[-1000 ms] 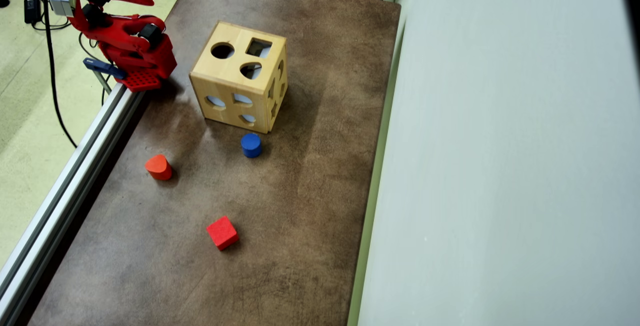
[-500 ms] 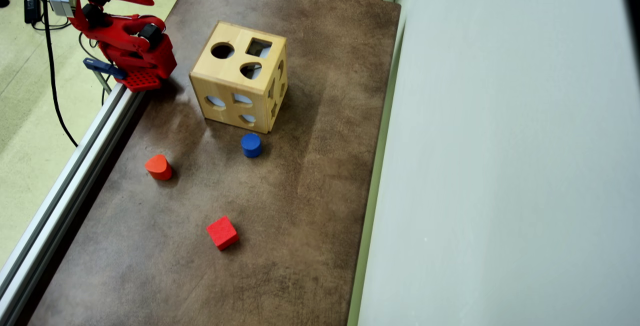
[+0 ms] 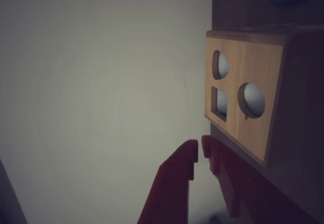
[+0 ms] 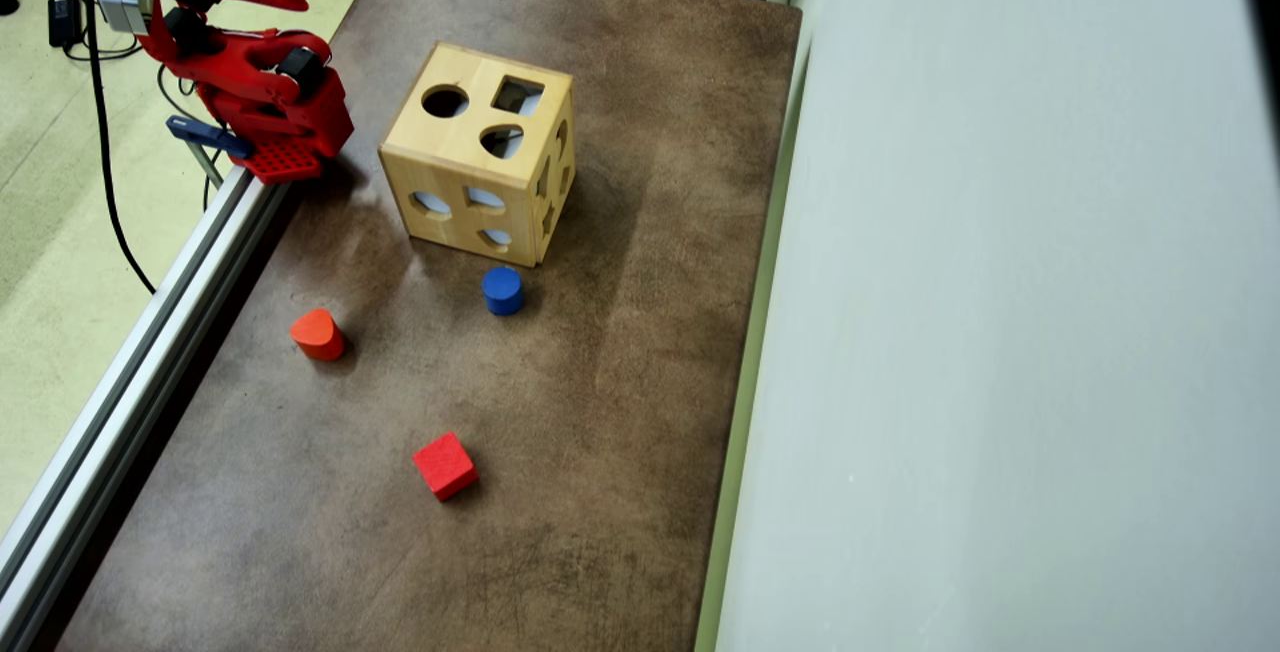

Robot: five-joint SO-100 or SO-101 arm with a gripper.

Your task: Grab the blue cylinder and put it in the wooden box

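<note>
The blue cylinder point(image 4: 502, 290) stands upright on the brown table, just in front of the wooden box point(image 4: 480, 152) in the overhead view. The box is a light-wood cube with round, square and other cut-outs. In the wrist view the box point(image 3: 248, 102) fills the right side, and a dim blue blur above it may be the cylinder. My red gripper point(image 3: 200, 149) is shut and empty, its tips almost touching beside the box's lower corner. In the overhead view the gripper point(image 4: 298, 4) is folded back at the top left, far from the cylinder.
An orange-red rounded block point(image 4: 318, 334) and a red cube point(image 4: 445, 465) lie on the table point(image 4: 620, 352) nearer the front. An aluminium rail point(image 4: 150, 332) runs along the left edge. A pale wall point(image 4: 1000, 332) bounds the right side.
</note>
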